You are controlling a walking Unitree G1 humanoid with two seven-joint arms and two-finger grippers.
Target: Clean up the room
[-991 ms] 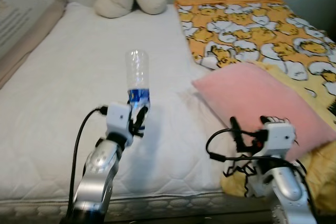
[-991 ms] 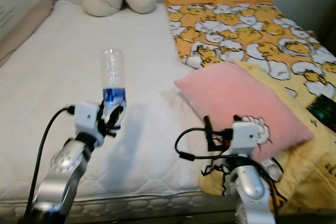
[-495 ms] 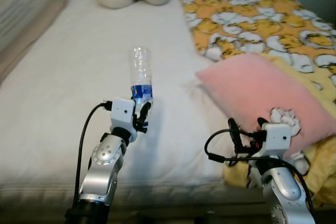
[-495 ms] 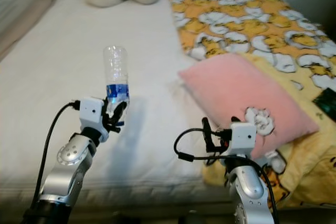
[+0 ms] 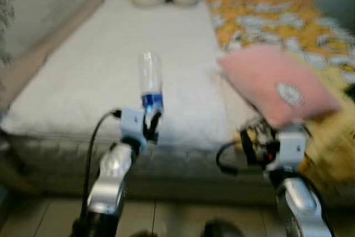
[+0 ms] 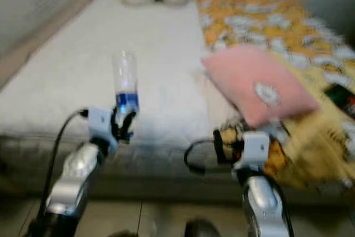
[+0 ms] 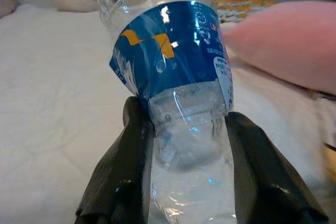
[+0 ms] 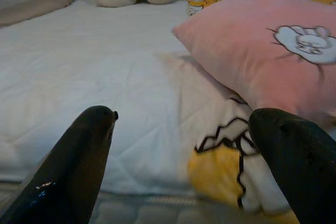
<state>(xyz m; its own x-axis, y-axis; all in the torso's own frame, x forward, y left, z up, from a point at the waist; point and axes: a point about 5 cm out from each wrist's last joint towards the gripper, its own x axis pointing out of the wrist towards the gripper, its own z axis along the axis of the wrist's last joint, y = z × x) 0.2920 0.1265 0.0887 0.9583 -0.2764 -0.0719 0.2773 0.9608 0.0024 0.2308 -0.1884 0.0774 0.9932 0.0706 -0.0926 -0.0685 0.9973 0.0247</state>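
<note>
Left wrist view: the left end effector (image 7: 184, 177) pinches a clear bottle (image 7: 170, 72) upright. The right end effector (image 8: 194, 166) is spread, lower right, before the bed (image 5: 94, 70).

The bottle (image 7: 173, 77) label's print is too small to read.

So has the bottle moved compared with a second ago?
Yes. The left tool holds the bottle at the bed's near edge, where before it was further in over the mattress, so it has moved back along with the robot.
</note>
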